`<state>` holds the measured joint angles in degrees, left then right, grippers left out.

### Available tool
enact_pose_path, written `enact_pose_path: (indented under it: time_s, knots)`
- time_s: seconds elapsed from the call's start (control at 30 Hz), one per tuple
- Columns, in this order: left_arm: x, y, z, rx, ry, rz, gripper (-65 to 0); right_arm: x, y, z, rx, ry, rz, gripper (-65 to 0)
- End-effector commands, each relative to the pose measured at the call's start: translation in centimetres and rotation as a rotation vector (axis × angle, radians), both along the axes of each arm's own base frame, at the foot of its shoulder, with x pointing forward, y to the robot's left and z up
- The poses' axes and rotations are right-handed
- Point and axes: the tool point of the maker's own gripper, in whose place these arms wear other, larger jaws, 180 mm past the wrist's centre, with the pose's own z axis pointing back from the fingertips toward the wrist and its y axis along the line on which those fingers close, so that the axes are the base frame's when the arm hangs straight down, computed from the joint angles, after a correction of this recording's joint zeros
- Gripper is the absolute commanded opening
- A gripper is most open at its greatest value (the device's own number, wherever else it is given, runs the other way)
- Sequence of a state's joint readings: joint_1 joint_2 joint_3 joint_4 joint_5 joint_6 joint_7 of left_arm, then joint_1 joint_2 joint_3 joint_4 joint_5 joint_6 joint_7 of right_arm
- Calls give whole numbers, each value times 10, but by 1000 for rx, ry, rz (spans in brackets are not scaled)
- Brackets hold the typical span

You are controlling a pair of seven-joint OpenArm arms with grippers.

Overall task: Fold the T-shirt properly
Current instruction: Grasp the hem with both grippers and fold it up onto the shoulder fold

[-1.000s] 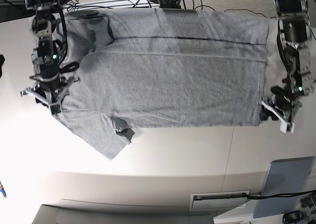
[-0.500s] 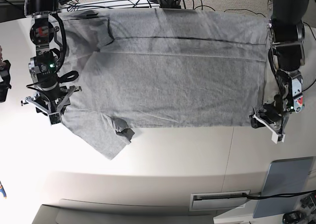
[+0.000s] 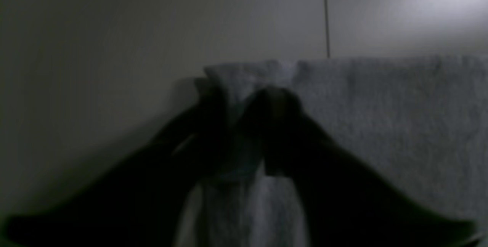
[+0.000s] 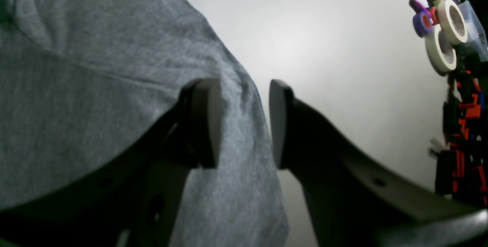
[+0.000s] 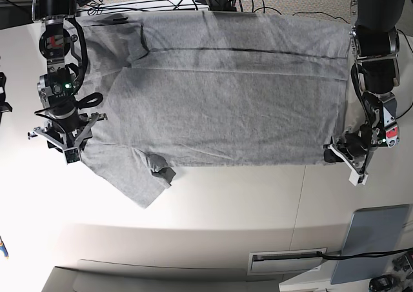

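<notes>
- T-shirt (image 5: 219, 92) spread flat on tabletop (image 5: 226, 195), unchanged.
- Left end effector (image 3: 244, 102) has closed in since a second ago, now pinching the hem corner.
- Right end effector (image 4: 244, 123) spread, straddling shirt edge, shifted slightly.

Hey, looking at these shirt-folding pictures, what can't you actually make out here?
- Left wrist view: dark and blurred; the left gripper has T-shirt cloth bunched between its fingers, but how firmly it grips is unclear.
- Right wrist view: the right gripper stands open over the shoulder edge; whether its pads touch cloth is unclear.
- Base view: no lettering can be seen on the T-shirt; the arms hide both corners.
</notes>
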<state>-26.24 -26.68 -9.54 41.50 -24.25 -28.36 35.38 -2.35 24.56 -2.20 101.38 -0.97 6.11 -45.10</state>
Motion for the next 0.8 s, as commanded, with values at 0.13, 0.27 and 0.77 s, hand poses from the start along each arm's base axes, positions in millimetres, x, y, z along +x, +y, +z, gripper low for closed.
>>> enact_pose_path:
  time_s: [0.13,0.27,0.77]
  knots:
    - [6,7,10,18,-12,-3,-650,34,-15,23,-14,-82,-3,-435]
    - [5,7,9,18,-9,-3,-650,66,-31,17,45,-57,-46,-435]
    - [-7,0,-6,13,21,-11,-650,130,-10,-64,283,349,-55,-435]
